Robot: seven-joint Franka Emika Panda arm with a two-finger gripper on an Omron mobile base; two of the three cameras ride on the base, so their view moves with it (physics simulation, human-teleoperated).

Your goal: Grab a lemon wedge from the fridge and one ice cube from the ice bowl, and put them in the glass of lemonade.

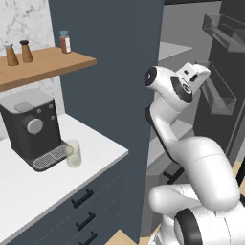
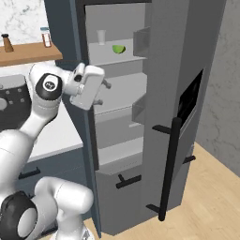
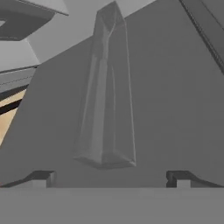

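Your gripper (image 2: 104, 93), fingers spread wide and empty, faces the open tall grey fridge (image 2: 187, 56); the tiny yellow-green lemon wedge (image 2: 118, 48) sits on the top shelf, above and beyond them.

Grey fridge (image 2: 187, 56), black handles; yellow-green lemon wedge (image 2: 118, 48); pale yellow lemonade (image 1: 73, 154).

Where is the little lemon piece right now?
The lemon wedge sits on the top shelf inside the open fridge in the right base view, just right of a small white cup.
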